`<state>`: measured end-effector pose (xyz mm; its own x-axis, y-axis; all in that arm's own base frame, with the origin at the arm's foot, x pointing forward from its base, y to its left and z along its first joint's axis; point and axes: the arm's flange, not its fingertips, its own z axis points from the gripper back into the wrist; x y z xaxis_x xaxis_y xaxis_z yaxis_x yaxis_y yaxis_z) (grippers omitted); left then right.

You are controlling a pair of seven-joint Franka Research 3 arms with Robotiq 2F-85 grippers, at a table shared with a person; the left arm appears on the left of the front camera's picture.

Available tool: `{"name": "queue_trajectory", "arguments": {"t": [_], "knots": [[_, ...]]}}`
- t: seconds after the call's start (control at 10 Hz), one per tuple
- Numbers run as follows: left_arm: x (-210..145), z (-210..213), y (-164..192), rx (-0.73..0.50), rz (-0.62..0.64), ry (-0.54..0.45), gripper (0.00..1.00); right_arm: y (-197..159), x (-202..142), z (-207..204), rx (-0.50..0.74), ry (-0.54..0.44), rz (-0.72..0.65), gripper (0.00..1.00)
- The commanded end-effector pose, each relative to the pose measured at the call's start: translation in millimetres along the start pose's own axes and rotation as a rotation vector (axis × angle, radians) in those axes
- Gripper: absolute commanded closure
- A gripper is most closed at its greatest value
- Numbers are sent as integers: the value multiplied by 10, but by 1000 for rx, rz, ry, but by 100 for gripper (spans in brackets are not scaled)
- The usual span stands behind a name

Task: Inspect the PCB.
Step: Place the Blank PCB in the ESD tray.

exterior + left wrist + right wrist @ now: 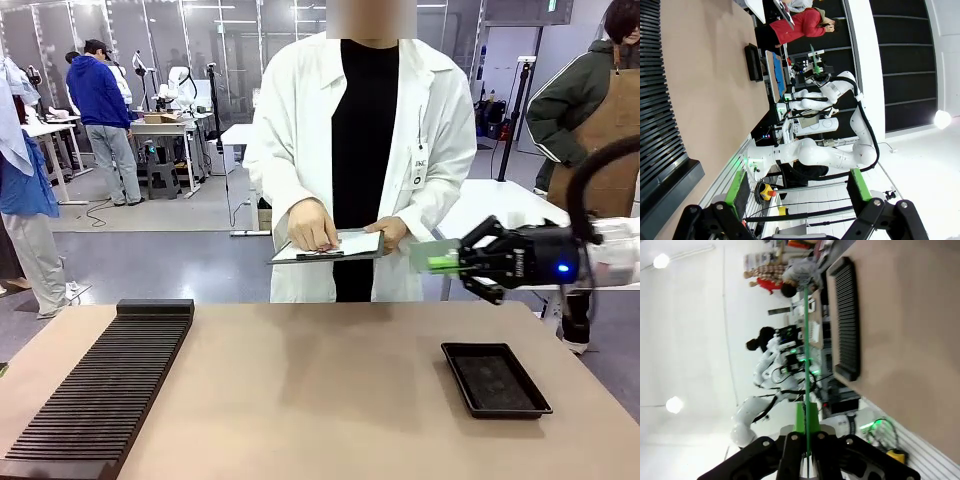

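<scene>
- The right gripper (452, 262) is pinching the PCB (432, 256) at one end; it is holding the board in the air above the table (320, 390), beside the person's clipboard (330, 247)
- The left gripper (797, 187) is hanging with its fingers spread apart, grasping nothing
- The black tray (495, 379) is lying on the table below the PCB

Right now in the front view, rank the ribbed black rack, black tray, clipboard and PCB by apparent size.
1. Ribbed black rack, clearly largest.
2. Black tray and clipboard: similar; the clipboard is farther away, so unranked.
3. PCB, smallest, clamped in the right gripper.
</scene>
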<state>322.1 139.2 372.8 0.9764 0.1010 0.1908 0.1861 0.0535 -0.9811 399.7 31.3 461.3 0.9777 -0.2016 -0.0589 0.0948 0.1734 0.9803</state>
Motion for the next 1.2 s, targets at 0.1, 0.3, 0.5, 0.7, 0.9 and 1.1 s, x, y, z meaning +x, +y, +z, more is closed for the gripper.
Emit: {"name": "queue_trajectory", "arguments": {"t": [0.1,0.3,0.5,0.7,0.9,1.1], "knots": [[-23,4,-47,7,9,8,0,-131,102,397,-92,-16,88,97],[-23,4,-47,7,9,8,0,-349,226,571,-166,-35,99,97],[-23,4,-47,7,9,8,0,-564,369,615,-182,-43,103,97],[-23,4,-47,7,9,8,0,-863,477,642,-246,-46,102,97],[-23,4,-47,7,9,8,0,-1159,537,629,-328,-44,89,97],[-23,4,-47,7,9,8,0,-1433,630,579,-347,-20,67,97]]}}
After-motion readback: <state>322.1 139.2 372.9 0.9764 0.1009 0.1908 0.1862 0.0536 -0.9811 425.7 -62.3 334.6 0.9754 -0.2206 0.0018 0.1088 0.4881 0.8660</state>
